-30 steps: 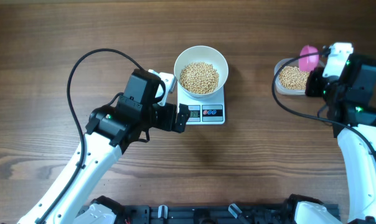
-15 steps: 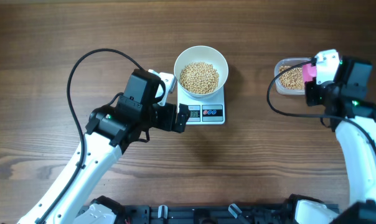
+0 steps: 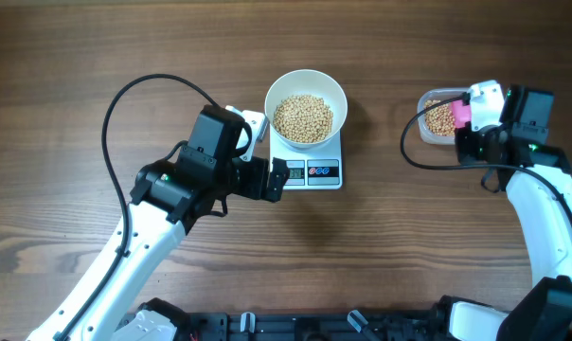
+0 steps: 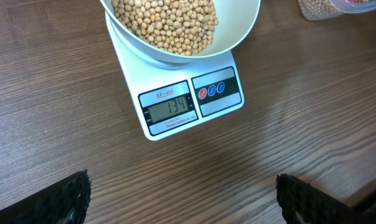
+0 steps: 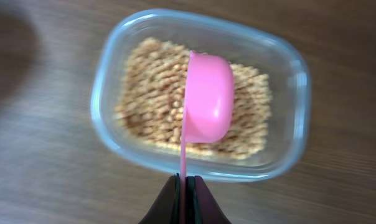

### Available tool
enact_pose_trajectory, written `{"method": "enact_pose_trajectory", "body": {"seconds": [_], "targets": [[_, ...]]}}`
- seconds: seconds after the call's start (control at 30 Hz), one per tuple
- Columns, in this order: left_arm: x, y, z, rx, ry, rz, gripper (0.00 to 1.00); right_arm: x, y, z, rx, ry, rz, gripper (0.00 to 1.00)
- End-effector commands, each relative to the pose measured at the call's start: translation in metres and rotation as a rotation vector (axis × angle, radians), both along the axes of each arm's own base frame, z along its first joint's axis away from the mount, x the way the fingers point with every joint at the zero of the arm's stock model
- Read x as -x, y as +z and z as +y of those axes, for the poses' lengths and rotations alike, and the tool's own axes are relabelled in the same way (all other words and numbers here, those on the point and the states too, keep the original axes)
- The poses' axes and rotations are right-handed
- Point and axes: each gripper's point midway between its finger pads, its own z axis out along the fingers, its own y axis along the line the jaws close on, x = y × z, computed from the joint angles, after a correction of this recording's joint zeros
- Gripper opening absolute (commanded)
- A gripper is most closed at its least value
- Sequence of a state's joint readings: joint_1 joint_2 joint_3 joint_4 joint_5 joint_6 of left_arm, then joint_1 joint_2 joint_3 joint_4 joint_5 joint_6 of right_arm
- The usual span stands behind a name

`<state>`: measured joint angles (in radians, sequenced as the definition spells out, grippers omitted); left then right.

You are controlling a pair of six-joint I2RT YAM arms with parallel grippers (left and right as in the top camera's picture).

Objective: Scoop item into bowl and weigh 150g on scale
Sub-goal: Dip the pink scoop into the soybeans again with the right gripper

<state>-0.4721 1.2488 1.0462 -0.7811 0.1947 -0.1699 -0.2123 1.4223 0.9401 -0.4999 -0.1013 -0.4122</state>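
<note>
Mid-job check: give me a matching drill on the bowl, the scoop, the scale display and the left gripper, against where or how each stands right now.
Column A
1. white bowl
2. pink scoop
3. scale display
4. left gripper

Column B
a. jaws wide open, near the front of the scale
b. over the clear tub, handle pinched by the right gripper
c. on the scale, holding beans
d. reads 134

Pairs: 1-c, 2-b, 3-d, 4-a
</note>
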Motion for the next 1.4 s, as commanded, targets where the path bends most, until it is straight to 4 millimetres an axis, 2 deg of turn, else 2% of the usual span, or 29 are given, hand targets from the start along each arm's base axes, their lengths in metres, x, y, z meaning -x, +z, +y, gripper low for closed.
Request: {"method": "enact_pose_trajectory", "body": {"seconds": [0.0, 0.17, 0.4, 0.53, 0.67, 0.87, 0.97, 1.37], "targets": [[0.001, 0.004, -0.002, 0.004, -0.019, -0.016, 1.00, 0.004, -0.005, 0.026, -0.158, 0.034, 0.022, 0.04], [0.001, 0.004, -0.002, 0.004, -0.019, -0.016, 1.00, 0.004, -0.004, 0.029, -0.175, 0.039, 0.021, 0.04], [0.001, 0.004, -0.002, 0.004, -0.019, -0.016, 1.00, 0.000, -0.002, 0.026, -0.268, -0.118, 0.013, 0.04], [0.001, 0.004, -0.002, 0.004, -0.019, -0.016, 1.00, 0.001, -0.001, 0.016, -0.318, -0.204, 0.010, 0.04], [0.001, 0.004, -0.002, 0.004, -0.019, -0.016, 1.00, 0.002, 0.004, 0.008, -0.446, -0.264, -0.003, 0.04], [0.001, 0.004, -0.002, 0.004, -0.019, -0.016, 1.00, 0.004, 0.026, 0.014, -0.722, -0.240, -0.042, 0.04], [0.001, 0.004, -0.002, 0.004, -0.019, -0.016, 1.00, 0.005, 0.033, 0.010, -0.814, -0.279, -0.052, 0.04], [0.001, 0.004, -0.002, 0.004, -0.019, -0.016, 1.00, 0.011, 0.033, -0.022, -0.854, -0.421, -0.072, 0.04]]}}
